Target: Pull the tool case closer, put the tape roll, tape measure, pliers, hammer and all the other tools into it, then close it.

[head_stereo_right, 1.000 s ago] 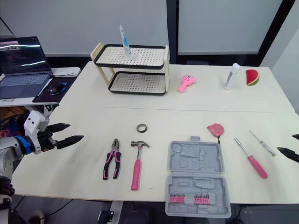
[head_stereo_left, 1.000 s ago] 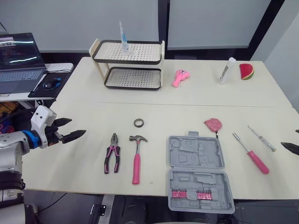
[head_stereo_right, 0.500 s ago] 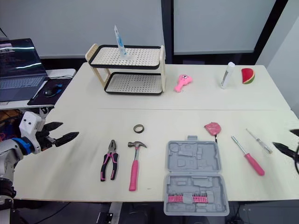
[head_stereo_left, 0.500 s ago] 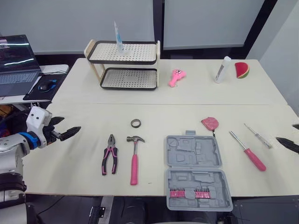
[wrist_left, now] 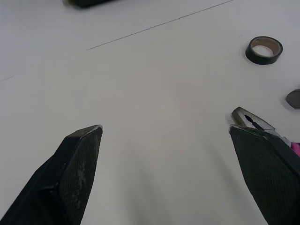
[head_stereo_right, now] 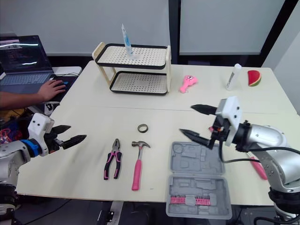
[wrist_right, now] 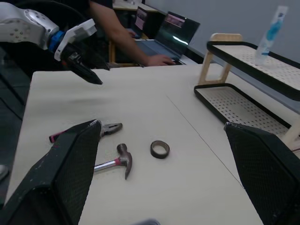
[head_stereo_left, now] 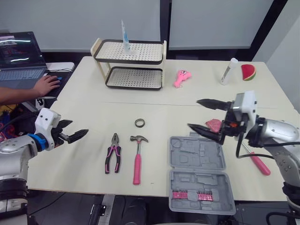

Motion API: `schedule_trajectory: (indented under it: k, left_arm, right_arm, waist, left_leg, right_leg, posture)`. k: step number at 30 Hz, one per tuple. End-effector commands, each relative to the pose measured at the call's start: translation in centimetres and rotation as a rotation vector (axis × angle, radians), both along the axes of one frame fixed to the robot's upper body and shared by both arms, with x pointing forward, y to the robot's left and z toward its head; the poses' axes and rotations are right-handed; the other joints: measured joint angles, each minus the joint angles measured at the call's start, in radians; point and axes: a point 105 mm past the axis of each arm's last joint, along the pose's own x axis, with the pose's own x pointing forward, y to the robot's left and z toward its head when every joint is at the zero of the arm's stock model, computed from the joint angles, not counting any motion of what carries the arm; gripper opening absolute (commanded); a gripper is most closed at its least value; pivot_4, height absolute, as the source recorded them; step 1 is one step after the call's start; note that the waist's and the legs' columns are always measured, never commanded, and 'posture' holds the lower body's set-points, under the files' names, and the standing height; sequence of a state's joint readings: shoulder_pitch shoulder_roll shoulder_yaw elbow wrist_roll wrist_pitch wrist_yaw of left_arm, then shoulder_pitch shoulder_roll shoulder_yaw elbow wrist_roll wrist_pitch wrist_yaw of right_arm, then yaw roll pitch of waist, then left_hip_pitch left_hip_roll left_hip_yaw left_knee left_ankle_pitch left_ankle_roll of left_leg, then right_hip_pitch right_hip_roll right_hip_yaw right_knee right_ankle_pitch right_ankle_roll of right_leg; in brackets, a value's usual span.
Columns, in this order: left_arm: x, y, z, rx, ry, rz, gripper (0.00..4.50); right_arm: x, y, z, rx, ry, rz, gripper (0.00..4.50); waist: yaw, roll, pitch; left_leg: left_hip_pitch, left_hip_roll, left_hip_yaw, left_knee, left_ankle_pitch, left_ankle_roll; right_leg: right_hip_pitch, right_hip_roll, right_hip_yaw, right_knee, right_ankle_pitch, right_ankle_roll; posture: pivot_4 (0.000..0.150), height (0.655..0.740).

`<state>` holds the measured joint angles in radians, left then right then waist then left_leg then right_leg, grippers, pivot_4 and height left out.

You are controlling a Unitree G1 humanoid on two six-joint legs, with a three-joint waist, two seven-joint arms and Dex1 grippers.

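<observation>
Here, the open grey tool case (head_stereo_left: 199, 173) is lying at the table's (head_stereo_left: 84, 93) near edge, the right gripper (head_stereo_left: 193, 113) hovering wide-spread just beyond its far edge, the left gripper (head_stereo_left: 78, 127), also spread, hanging left of the pliers (head_stereo_left: 112, 157).

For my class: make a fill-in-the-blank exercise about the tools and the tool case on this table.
1. The tool case lies ____, both halves flat on the table.
2. Between the pliers and the tool case lies the ____.
3. The small dark ring farther out on the table is the ____.
4. The gripper hanging by the tool case's far edge is the robot's ____ one.
Missing words: open; hammer; tape roll; right.
</observation>
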<state>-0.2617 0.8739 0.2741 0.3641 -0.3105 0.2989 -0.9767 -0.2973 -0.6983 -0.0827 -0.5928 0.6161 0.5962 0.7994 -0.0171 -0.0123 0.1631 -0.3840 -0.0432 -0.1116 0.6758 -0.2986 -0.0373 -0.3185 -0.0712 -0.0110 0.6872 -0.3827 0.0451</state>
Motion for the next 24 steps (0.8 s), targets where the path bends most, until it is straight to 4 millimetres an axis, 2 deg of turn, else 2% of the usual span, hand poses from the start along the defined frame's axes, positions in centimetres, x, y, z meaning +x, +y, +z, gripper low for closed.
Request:
schedule_trajectory:
  k: [1,4,6,8,11,15,24]
  left_arm:
    - [0.7,-1.9,2.0,0.036,-0.056,-0.098,4.5]
    - [1.9,-4.9,2.7,0.066,-0.087,-0.241,4.5]
    - [2.9,-7.2,2.6,0.093,-0.087,-0.364,4.11]
    - [3.8,-8.5,2.3,0.114,-0.077,-0.43,3.65]
    - [5.4,-11.1,0.5,0.224,-0.052,-0.547,2.71]
    - [6.7,-13.4,-1.3,0.306,-0.043,-0.635,2.71]
    - [8.2,-15.3,-3.4,0.358,-0.011,-0.642,2.71]
  right_arm:
    - [-0.4,0.3,0.2,-0.008,-0.026,-0.015,4.48]
    - [-0.2,0.3,-0.4,-0.015,-0.022,-0.044,4.48]
    - [-0.1,0.6,-0.8,-0.012,-0.019,-0.051,4.5]
    - [0.0,0.8,-0.9,-0.011,-0.019,-0.054,4.5]
    - [0.1,1.0,-1.4,-0.025,-0.021,-0.069,4.5]
    - [0.1,1.0,-1.6,-0.035,-0.027,-0.083,4.5]
    - [-0.3,0.6,-2.1,-0.051,-0.037,-0.13,4.5]
  waist:
    - [0.0,0.0,0.0]
    - [-0.003,0.0,0.0]
    - [-0.001,0.0,0.0]
    - [-0.003,0.0,0.0]
    - [-0.011,0.0,0.0]
    - [-0.021,-0.001,0.001]
    - [-0.016,-0.002,0.001]
  left_leg:
    - [0.0,0.0,0.0,0.0,0.0,0.0]
    - [0.0,0.0,0.0,0.0,0.0,0.0]
    - [0.0,0.0,0.0,0.0,0.0,0.0]
    - [0.0,-0.001,0.001,0.0,0.0,0.0]
    - [0.0,-0.001,0.003,0.0,0.0,0.0]
    - [0.0,-0.001,0.005,0.001,0.0,0.0]
    - [0.0,0.0,0.004,0.001,0.0,0.0]
  right_leg:
    - [0.0,0.0,0.0,0.0,0.0,0.0]
    - [0.0,0.001,0.0,0.001,0.0,0.0]
    - [0.0,0.001,0.0,0.001,0.0,0.0]
    - [0.0,0.001,-0.001,0.001,0.0,0.0]
    - [0.0,0.003,-0.002,0.002,0.0,0.0]
    - [0.0,0.006,-0.001,0.002,0.0,0.0]
    - [-0.001,0.007,-0.001,0.003,0.0,0.0]
  posture:
    - [0.15,0.74]
    - [0.15,0.74]
    - [0.15,0.74]
    - [0.15,0.74]
    - [0.15,0.74]
    - [0.15,0.74]
    - [0.15,0.74]
